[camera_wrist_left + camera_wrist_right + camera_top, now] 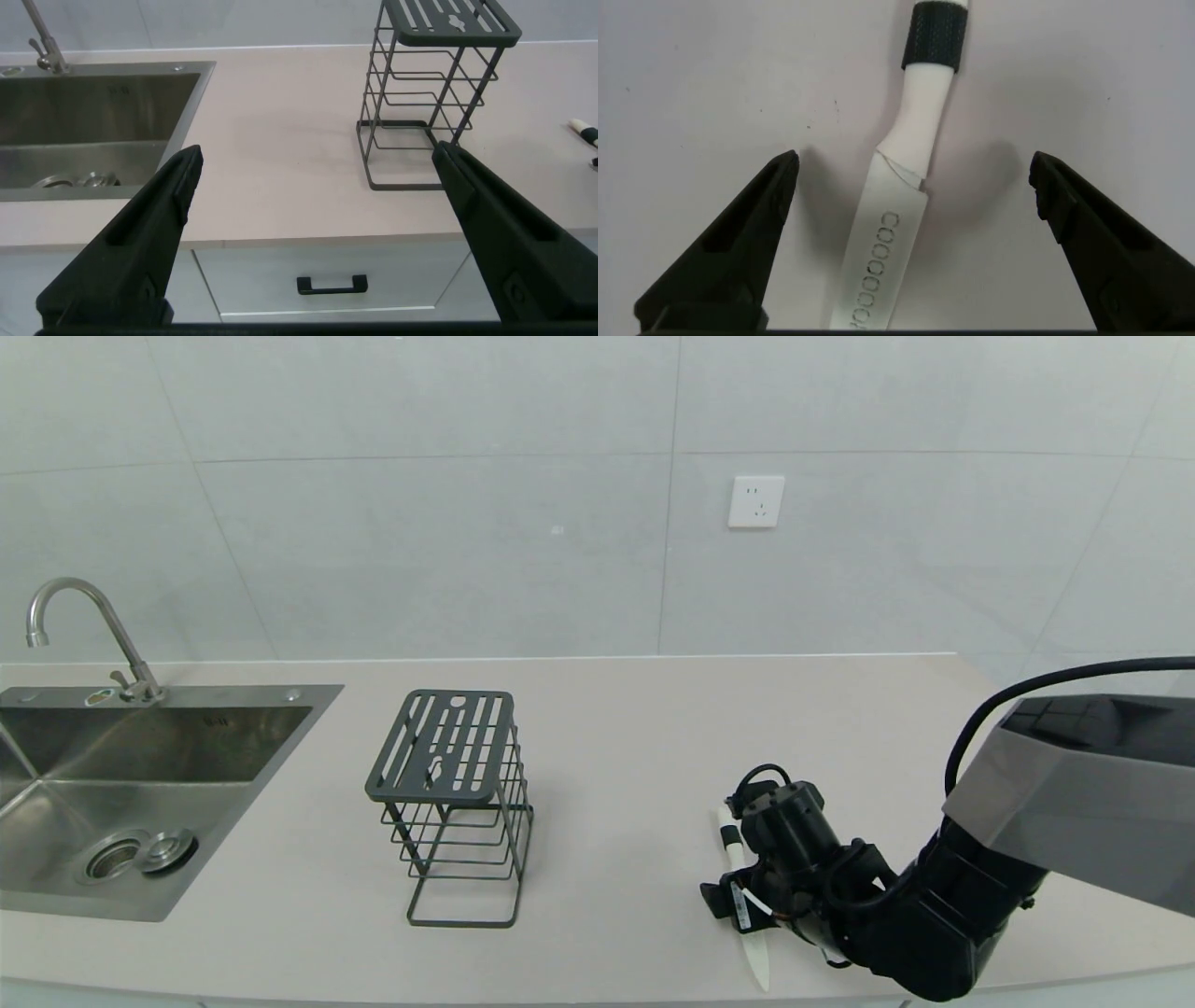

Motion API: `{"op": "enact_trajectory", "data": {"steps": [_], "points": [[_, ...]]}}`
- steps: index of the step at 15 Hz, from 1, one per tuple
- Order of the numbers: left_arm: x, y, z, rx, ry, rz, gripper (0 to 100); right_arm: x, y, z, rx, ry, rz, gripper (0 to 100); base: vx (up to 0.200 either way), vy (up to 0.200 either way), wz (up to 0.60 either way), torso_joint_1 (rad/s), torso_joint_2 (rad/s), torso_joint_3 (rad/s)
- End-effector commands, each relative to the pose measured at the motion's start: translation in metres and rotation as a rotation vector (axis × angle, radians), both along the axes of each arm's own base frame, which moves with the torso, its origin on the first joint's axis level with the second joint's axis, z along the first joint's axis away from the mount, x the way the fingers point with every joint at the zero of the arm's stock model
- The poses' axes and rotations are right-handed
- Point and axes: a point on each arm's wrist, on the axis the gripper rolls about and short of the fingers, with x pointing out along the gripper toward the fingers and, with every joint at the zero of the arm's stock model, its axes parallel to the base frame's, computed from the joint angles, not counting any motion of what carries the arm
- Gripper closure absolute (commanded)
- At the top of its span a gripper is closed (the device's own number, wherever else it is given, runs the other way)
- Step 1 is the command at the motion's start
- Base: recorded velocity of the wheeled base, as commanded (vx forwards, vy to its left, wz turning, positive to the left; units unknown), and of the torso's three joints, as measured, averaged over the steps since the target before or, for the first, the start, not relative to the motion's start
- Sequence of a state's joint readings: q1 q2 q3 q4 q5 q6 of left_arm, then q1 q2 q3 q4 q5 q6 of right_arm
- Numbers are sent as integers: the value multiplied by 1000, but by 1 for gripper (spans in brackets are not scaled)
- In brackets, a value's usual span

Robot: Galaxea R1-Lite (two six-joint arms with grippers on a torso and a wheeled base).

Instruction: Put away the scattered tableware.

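Head view: a white knife (758, 959) is laid flat on the pale counter (635, 756), toward the front right edge, blade tip pointed at the front edge. The right gripper (742, 905) is parked straight over its middle, so just the handle end with its black band and the blade tip can be seen. A dark wire rack (448, 793) with a slotted top is stood upright mid-counter, well apart from the knife. A steel sink (187, 742) with a curved faucet (93, 616) is set in at the far left, and a white outlet (756, 501) is mounted on the tiled wall.

Left wrist view: the left gripper (316, 154) is held out in front of the counter edge, fingers spread wide, nothing gripped. The rack, the sink and a drawer handle (332, 285) under the counter can be made out past it. The knife's handle end is just caught at the edge, on the far side of the rack.

Right wrist view: the right gripper's fingers (738, 243) are spread wide too, one on each side of the knife, not touching it. The knife is seen lying slightly slanted between them, with a row of small holes along the blade.
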State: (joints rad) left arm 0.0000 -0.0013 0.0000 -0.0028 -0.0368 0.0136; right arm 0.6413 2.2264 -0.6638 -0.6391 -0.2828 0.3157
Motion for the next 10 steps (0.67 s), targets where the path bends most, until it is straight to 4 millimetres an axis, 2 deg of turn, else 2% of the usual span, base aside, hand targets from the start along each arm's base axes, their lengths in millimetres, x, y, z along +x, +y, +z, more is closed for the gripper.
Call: {"op": "enact_trajectory", "data": {"steps": [1,2,3,6,10], "points": [[0,0,0,0,1,0,0,0,1,-3,-3,5,2,0,0,0,0,0,0,0],[0,0,0,0,1,2,0,0,1,-3,-1,3,2,0,0,0,0,0,0,0],[0,0,0,0,1,0,0,0,0,-4,-1,5,2,100,0,0,0,0,0,0],[0,0,0,0,1,0,0,-3,0,-11,-16,24,6,100,0,0,0,0,0,0],[0,0,0,0,1,0,0,-3,2,-8,-9,15,13,100,0,0,0,0,0,0]]}}
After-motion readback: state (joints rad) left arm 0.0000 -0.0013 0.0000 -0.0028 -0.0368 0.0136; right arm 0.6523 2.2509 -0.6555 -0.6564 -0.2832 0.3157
